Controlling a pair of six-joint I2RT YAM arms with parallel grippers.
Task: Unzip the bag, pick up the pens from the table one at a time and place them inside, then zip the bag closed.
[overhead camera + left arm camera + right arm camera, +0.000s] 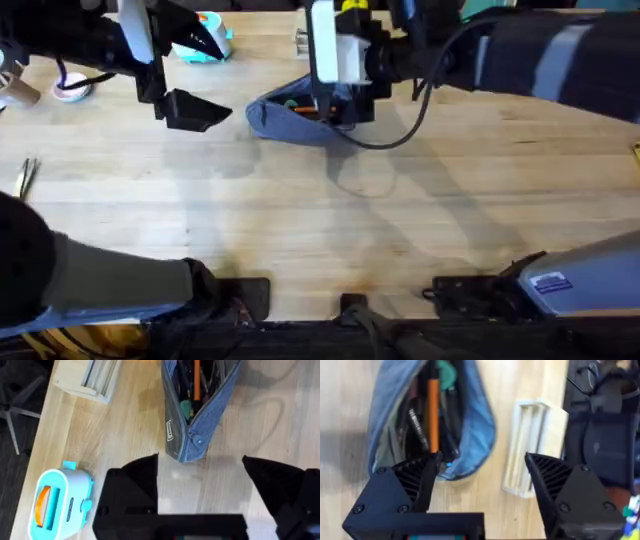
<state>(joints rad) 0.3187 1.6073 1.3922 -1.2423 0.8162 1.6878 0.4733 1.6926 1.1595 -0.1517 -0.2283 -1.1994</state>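
Bag lies unzipped on the far desk, orange pen inside; right gripper released above it, left gripper released nearby.

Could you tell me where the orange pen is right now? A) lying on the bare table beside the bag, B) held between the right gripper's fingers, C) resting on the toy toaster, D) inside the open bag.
D: the orange pen lies inside the unzipped bag, among darker pens.
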